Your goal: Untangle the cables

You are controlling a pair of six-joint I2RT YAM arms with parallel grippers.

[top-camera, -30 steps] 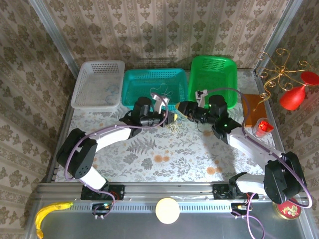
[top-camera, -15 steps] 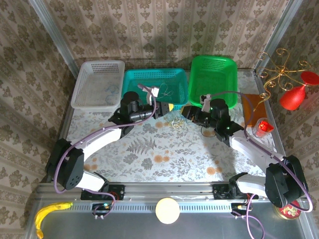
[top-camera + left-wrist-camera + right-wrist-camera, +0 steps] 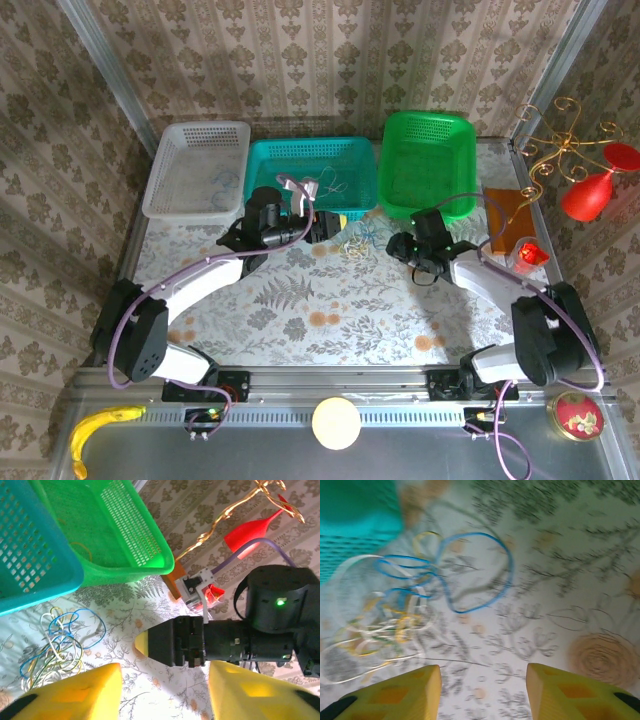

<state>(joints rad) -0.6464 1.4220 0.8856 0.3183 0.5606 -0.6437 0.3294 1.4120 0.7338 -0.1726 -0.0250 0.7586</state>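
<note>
The cables (image 3: 355,240) lie in a loose tangle of blue, whitish and yellow loops on the floral tablecloth, just in front of the teal basket (image 3: 262,160). My left gripper (image 3: 332,222) sits just left of the tangle, and my right gripper (image 3: 393,244) just right of it. In the left wrist view the tangle (image 3: 60,645) lies left of my left gripper (image 3: 165,690), which stands open and empty and faces the right gripper's black body (image 3: 175,640). In the right wrist view my right gripper (image 3: 482,690) is open and empty, short of the blurred cables (image 3: 420,590).
A white basket (image 3: 170,160) with a small coil, the teal basket with some thin cord and a green basket (image 3: 400,150) line the back. An orange block (image 3: 505,215), a red cup (image 3: 528,255) and a red glass ornament (image 3: 590,190) stand at the right.
My left gripper has gone from shut to open and drawn back left toward the teal basket. My right gripper has pulled back to the right. The tangle rests on the cloth between them.
</note>
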